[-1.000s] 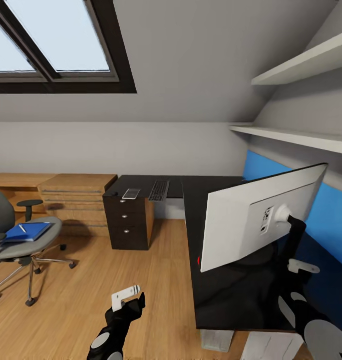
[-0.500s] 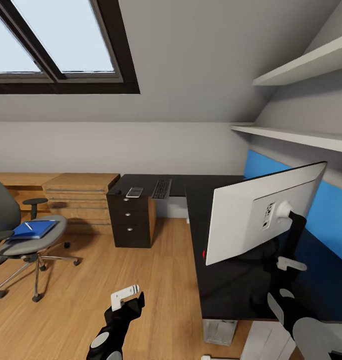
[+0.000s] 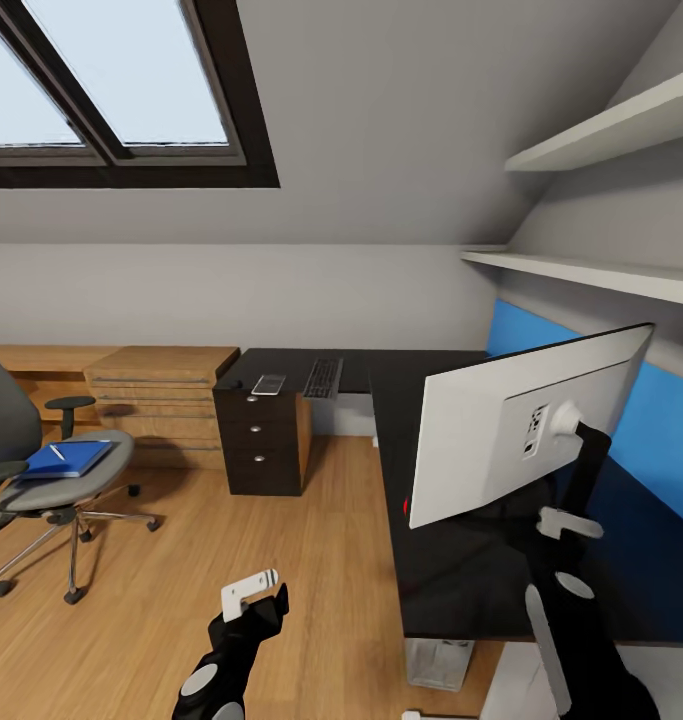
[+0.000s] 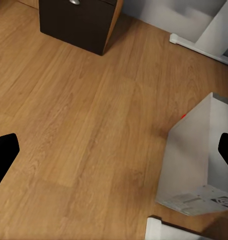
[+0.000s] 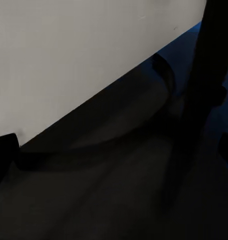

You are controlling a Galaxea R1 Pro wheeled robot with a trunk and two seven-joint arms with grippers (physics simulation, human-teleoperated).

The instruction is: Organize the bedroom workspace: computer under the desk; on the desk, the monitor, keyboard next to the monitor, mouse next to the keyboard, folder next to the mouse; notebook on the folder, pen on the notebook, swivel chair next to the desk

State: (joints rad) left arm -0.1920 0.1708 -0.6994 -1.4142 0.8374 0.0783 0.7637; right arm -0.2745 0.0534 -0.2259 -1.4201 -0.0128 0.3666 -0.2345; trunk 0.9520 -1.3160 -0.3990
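Note:
The monitor (image 3: 521, 430) stands on the black desk (image 3: 451, 580) with its white back toward me. My right gripper (image 3: 571, 522) hovers open just behind its dark stand (image 5: 209, 75), apart from it. The keyboard (image 3: 322, 377) lies on the desk's far wing, and a small dark mouse (image 3: 228, 385) sits at that wing's left end. On the grey swivel chair (image 3: 41, 480), left of the desk, a blue folder (image 3: 66, 458) lies with a white pen (image 3: 56, 452) on top. The white computer (image 4: 199, 160) stands on the floor under the desk. My left gripper (image 3: 251, 592) is open and empty over the floor.
A dark drawer cabinet (image 3: 261, 445) holds up the far wing, with a small grey flat item (image 3: 269, 384) on top. A low wooden dresser (image 3: 161, 395) runs along the back wall. White shelves (image 3: 601, 275) jut over the desk at right. Wooden floor (image 3: 181, 560) lies between chair and desk.
The camera shifted a second ago, sliding the whole scene slightly right. Since then my right gripper has edged left and closer to the monitor stand. The left arm has held still.

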